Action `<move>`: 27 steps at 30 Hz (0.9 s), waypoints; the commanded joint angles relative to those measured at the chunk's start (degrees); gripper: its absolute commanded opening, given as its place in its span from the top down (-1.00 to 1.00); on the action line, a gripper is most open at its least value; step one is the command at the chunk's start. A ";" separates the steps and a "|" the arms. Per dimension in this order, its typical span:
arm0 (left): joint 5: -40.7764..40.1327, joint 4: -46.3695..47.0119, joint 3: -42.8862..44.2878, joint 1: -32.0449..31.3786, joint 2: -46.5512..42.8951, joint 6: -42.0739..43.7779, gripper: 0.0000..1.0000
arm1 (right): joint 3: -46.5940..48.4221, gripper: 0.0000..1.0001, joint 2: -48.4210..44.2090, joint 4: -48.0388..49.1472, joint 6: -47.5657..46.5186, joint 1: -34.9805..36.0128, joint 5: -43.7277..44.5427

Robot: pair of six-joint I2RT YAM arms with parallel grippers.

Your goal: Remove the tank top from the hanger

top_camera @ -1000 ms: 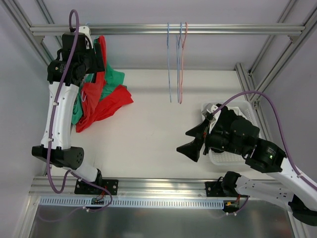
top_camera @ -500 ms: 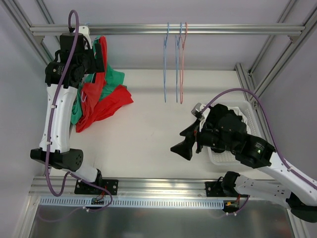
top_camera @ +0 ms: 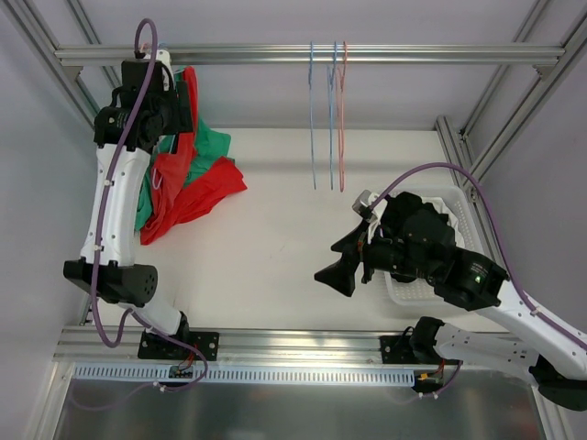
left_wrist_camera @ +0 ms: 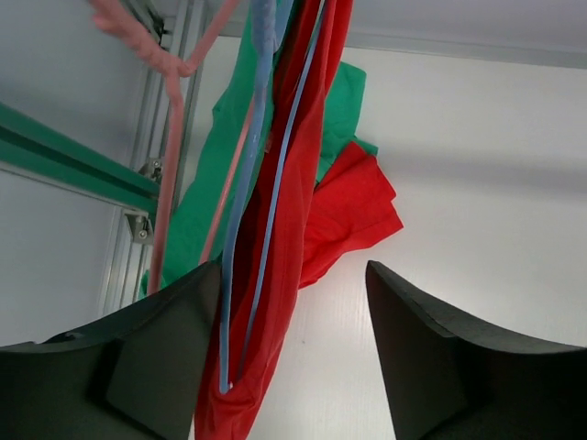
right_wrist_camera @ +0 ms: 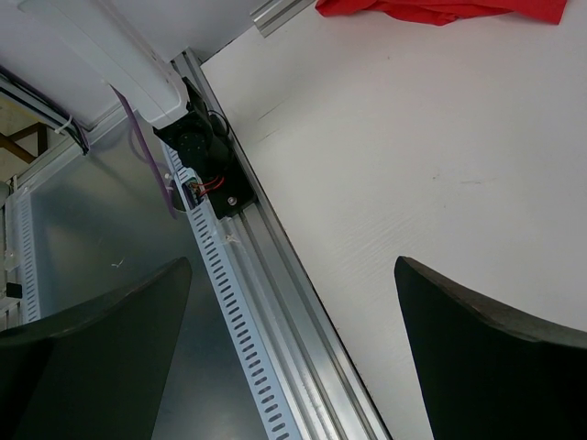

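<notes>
A red tank top [left_wrist_camera: 293, 211] hangs on a blue hanger [left_wrist_camera: 240, 229] from the top rail [top_camera: 413, 55] at the far left; from above, the tank top [top_camera: 188, 101] shows beside my raised left arm. My left gripper [left_wrist_camera: 293, 367] is open. The top's lower fold and the hanger's end sit between the jaws, against the left finger, with a wide gap to the right finger. A pink hanger [left_wrist_camera: 170, 165] with a green garment [left_wrist_camera: 206, 202] hangs just left of it. My right gripper [top_camera: 341, 264] is open and empty over the table's near right.
Green [top_camera: 209, 142] and red cloth [top_camera: 206, 197] lie heaped on the table below the left gripper. Three bare hangers [top_camera: 330, 119] hang mid-rail. A white basket [top_camera: 404, 295] sits under the right arm. The right wrist view shows the front frame rail [right_wrist_camera: 275, 302].
The right arm has moved left and slightly nearer. The left gripper has barely moved beside the red top. The bare hangers have swung on the rail.
</notes>
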 commanded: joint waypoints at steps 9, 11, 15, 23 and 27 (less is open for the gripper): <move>2.44 0.83 4.59 0.44 3.11 -0.08 0.62 | -1.34 -0.98 -0.63 2.73 -0.73 0.50 -0.23; 4.11 1.01 5.38 0.44 2.41 0.10 0.82 | -1.34 -0.98 -0.10 2.99 -0.64 0.41 -0.40; 7.89 1.01 6.96 0.44 2.14 0.37 1.00 | -1.52 -0.99 0.60 3.87 -0.20 0.50 -0.75; 13.08 1.18 8.28 0.44 0.04 -0.34 1.00 | -1.87 -0.98 0.43 4.31 -0.20 0.59 -0.67; 16.06 1.36 7.94 0.43 -3.13 -1.56 1.00 | -1.96 -0.98 0.25 4.75 -0.11 0.58 -0.58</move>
